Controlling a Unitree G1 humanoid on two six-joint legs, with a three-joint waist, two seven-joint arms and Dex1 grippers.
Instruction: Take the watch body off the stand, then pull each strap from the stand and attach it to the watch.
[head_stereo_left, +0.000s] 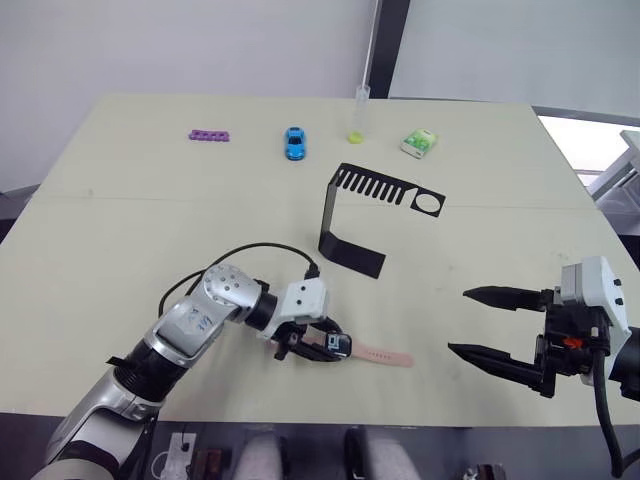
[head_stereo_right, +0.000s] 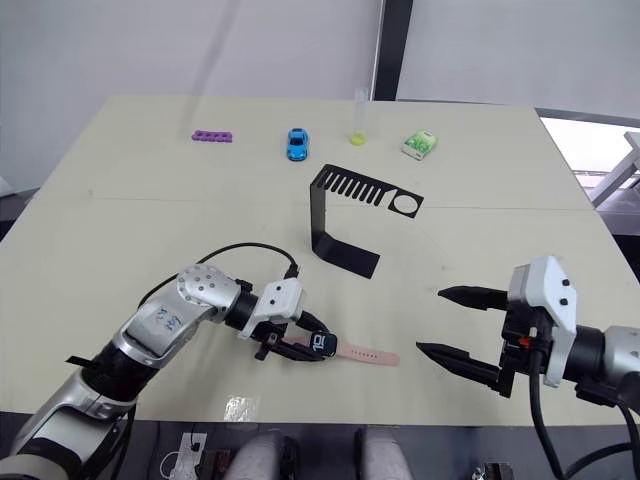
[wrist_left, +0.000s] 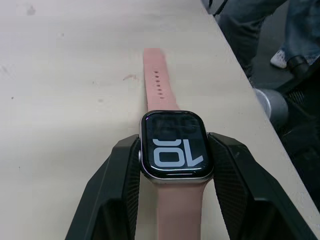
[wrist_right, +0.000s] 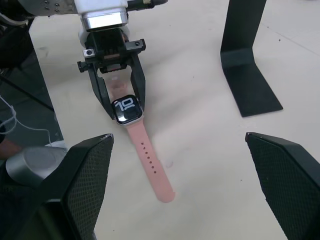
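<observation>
The watch body (wrist_left: 174, 145), black screen up, lies flat near the table's front edge, and my left gripper (head_stereo_left: 335, 348) is shut on it, one finger on each side. A pink strap (head_stereo_left: 382, 354) with small holes runs from the watch toward my right along the table. A second pink strap (wrist_left: 180, 210) leaves the opposite side of the watch and passes under the gripper. The black stand (head_stereo_left: 328, 215) sits mid-table with nothing on its slotted arm. My right gripper (head_stereo_left: 460, 320) hovers open at the front right, well apart from the strap's end.
Along the far side lie a purple strip (head_stereo_left: 210, 134), a blue toy car (head_stereo_left: 294, 143), a clear tube with a yellow-green base (head_stereo_left: 357, 118) and a green-white box (head_stereo_left: 420, 141). A person's legs (wrist_left: 300, 30) stand beyond the table's front edge.
</observation>
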